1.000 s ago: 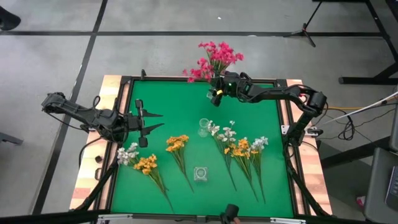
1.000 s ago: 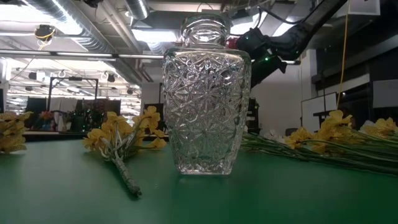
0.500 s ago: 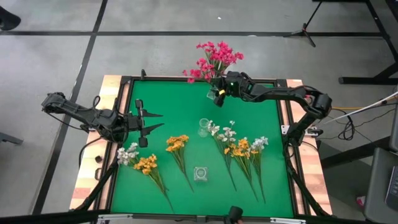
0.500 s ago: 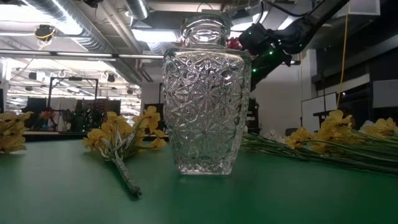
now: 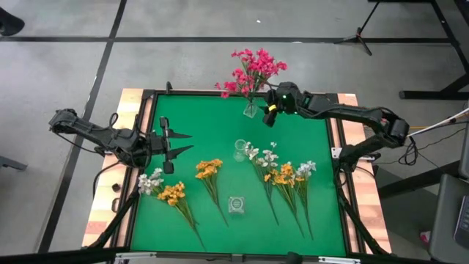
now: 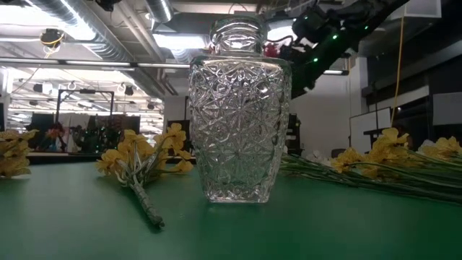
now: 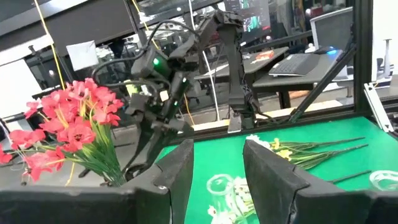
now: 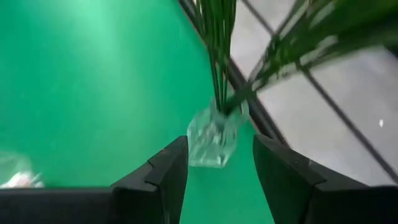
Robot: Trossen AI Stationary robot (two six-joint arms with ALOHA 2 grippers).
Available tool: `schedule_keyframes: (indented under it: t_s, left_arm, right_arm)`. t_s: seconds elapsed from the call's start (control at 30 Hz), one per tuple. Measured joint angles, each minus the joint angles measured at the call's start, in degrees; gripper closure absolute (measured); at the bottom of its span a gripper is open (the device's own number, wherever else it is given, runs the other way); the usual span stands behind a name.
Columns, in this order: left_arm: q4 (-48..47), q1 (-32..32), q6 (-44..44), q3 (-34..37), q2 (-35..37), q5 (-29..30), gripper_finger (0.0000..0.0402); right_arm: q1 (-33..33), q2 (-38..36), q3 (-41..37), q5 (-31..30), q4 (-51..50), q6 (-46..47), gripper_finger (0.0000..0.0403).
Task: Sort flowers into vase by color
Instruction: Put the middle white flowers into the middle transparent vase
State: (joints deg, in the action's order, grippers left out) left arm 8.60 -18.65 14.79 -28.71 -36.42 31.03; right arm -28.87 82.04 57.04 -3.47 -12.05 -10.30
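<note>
The magenta-pink flowers (image 5: 253, 70) stand with their stems in a small glass vase (image 5: 250, 110) at the table's far edge. My right gripper (image 5: 268, 117) hangs open just right of that vase and above it. In the right wrist view the vase (image 8: 212, 140) lies ahead of the fingers, not between them. Yellow flowers (image 5: 209, 170), a white and yellow bunch (image 5: 165, 189) and mixed white and yellow sprigs (image 5: 284, 176) lie flat on the green mat. My left gripper (image 5: 179, 143) waits open and level over the mat's left side.
An empty glass vase (image 5: 239, 150) stands mid-table, and another (image 5: 236, 204) stands near the front edge, filling the low view (image 6: 238, 108). The mat (image 5: 198, 117) has a dark raised frame. Bare green lies between the far vase and the left gripper.
My right gripper has drawn back from the pink-flower vase, rising and going toward the table's right edge. The vase and its flowers stay where they stood. The left arm has kept still.
</note>
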Motion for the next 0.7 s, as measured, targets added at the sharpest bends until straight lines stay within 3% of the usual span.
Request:
schedule_keyframes:
  t_s: [0.23, 0.37, 0.5, 0.7]
  left_arm:
    - [0.0, -0.3, -7.1, 0.0, 0.0, 0.0, 0.0264]
    - [0.0, -2.2, -10.2, 0.0, 0.0, -0.6, 0.0264]
    - [-0.4, -5.4, -13.7, 0.0, 0.0, -0.6, 0.0264]
    - [-0.4, -11.2, -19.3, 0.0, 0.0, -0.7, 0.0264]
  right_arm:
    - [1.1, -7.9, 0.0, 5.6, -15.8, 8.2, 0.0224]
    - [4.8, -11.1, 0.0, 10.3, -23.1, 14.9, 0.0224]
    - [12.2, -11.9, 0.0, 13.4, -28.0, 21.4, 0.0224]
    - [27.7, -11.8, 0.0, 12.6, -32.5, 33.9, 0.0224]
